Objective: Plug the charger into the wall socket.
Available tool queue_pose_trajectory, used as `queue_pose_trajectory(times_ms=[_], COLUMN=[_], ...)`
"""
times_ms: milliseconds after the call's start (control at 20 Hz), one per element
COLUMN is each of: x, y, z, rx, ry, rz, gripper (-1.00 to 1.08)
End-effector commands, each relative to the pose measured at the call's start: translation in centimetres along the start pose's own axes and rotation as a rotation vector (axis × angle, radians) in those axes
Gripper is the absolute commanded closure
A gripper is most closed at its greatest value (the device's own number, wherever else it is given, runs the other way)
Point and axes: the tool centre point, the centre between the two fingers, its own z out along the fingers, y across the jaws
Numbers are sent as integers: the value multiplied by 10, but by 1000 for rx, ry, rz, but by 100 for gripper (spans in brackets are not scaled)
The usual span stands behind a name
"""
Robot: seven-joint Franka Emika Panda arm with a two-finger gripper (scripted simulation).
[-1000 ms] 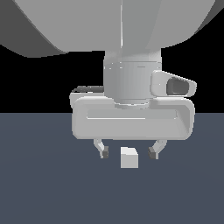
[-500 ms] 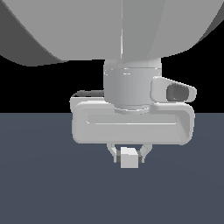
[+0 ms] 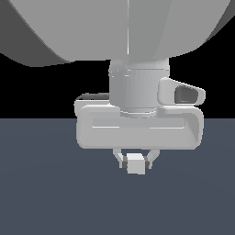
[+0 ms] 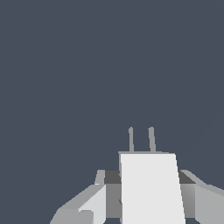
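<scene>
The charger (image 3: 136,164) is a small off-white block just above the dark blue-grey floor, under the arm. My gripper (image 3: 136,161) is shut on the charger, one finger pressed against each side. In the wrist view the charger (image 4: 151,188) fills the space between the fingers (image 4: 89,205), and its two thin grey prongs (image 4: 141,140) stick out from its far end. The wall socket is out of view in both frames.
The dark blue-grey floor (image 3: 46,193) spreads in all directions around the gripper, with black background behind it. The arm's large body (image 3: 137,41) fills the upper part of the exterior view.
The fingers have closed from wide apart onto the charger's sides. The hand has turned a little about its axis; the charger stays in nearly the same place.
</scene>
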Motion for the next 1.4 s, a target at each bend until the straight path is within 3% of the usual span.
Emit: queue_pose_trajectory(times_ms=[0,750,1350], x=[5,65,74], y=[1,20,23], z=[-4,-60,-67], rx=[-1,-23,-27], ry=[1,1,1], rz=[6,82,93], gripper=[108,108,108])
